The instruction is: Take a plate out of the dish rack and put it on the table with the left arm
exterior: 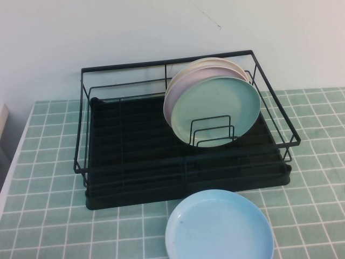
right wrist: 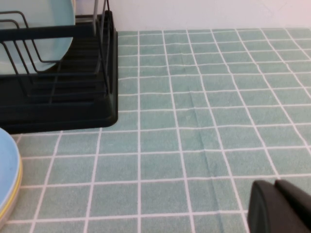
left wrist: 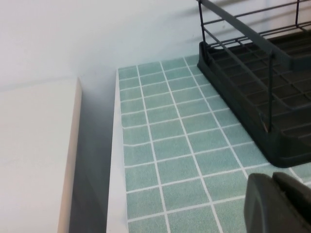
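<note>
The mint-green plate (exterior: 218,110) stands on edge at the front of a stack in the black dish rack (exterior: 135,156), held by upright wire dividers (exterior: 213,132). A pale pink plate (exterior: 173,91) and a cream one stand behind it. Its edge also shows in the right wrist view (right wrist: 43,29). Neither arm shows in the high view. My left gripper (left wrist: 274,201) is shut and empty, low over the table (left wrist: 170,145) off the rack's left corner (left wrist: 272,141). My right gripper (right wrist: 277,206) is shut and empty over the tiles, right of the rack (right wrist: 58,97).
A light sky-blue plate (exterior: 218,226) lies flat on the table in front of the rack; its edge shows in the right wrist view (right wrist: 7,174). The table's white left edge (left wrist: 114,170) borders a gap and a cream surface (left wrist: 34,155). A white wall stands behind.
</note>
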`<state>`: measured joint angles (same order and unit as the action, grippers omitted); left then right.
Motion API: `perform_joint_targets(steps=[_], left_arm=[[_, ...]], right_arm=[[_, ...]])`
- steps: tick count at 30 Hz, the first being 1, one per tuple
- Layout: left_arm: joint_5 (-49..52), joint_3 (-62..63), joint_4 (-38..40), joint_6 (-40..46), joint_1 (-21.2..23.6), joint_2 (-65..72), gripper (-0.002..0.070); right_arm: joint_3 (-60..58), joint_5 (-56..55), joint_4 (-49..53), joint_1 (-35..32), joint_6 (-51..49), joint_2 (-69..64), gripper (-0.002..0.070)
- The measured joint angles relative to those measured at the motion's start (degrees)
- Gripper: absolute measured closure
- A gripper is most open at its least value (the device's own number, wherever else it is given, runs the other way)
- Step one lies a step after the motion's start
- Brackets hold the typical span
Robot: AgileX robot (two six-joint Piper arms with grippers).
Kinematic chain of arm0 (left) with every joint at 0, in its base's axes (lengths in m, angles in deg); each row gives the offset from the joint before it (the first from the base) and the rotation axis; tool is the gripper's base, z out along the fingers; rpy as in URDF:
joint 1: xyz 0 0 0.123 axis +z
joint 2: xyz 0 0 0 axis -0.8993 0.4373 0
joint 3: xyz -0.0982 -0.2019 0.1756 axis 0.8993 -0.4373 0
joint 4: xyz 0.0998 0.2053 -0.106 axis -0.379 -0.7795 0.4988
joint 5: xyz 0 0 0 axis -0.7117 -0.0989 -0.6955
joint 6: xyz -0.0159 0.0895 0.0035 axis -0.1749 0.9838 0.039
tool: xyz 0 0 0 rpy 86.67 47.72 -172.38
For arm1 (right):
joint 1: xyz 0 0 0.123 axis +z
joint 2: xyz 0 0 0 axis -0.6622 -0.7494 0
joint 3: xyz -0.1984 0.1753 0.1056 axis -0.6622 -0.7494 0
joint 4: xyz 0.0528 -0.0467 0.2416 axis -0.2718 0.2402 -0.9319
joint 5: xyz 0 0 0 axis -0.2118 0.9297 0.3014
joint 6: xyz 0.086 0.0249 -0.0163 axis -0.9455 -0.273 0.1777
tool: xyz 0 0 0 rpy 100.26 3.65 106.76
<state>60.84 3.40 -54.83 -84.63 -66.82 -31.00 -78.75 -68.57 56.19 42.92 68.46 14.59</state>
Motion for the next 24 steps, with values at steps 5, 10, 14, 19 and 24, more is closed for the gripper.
perform_joint_targets(steps=[5, 10, 14, 19, 24], left_arm=[[0.19, 0.0, 0.0, 0.0, 0.0, 0.0, 0.0678], [1.93, 0.0, 0.0, 0.0, 0.0, 0.0, 0.0678], [0.02, 0.0, 0.0, 0.0, 0.0, 0.0, 0.0678], [-13.31, 0.0, 0.48, 0.0, 0.0, 0.0, 0.0678], [-31.73, 0.0, 0.74, 0.0, 0.0, 0.0, 0.0678]], right_arm=[[0.0, 0.0, 0.0, 0.0, 0.0, 0.0, 0.0678], [0.0, 0.0, 0.0, 0.0, 0.0, 0.0, 0.0678], [0.0, 0.0, 0.0, 0.0, 0.0, 0.0, 0.0678], [0.0, 0.0, 0.0, 0.0, 0.0, 0.0, 0.0678], [0.0, 0.0, 0.0, 0.0, 0.0, 0.0, 0.0678]])
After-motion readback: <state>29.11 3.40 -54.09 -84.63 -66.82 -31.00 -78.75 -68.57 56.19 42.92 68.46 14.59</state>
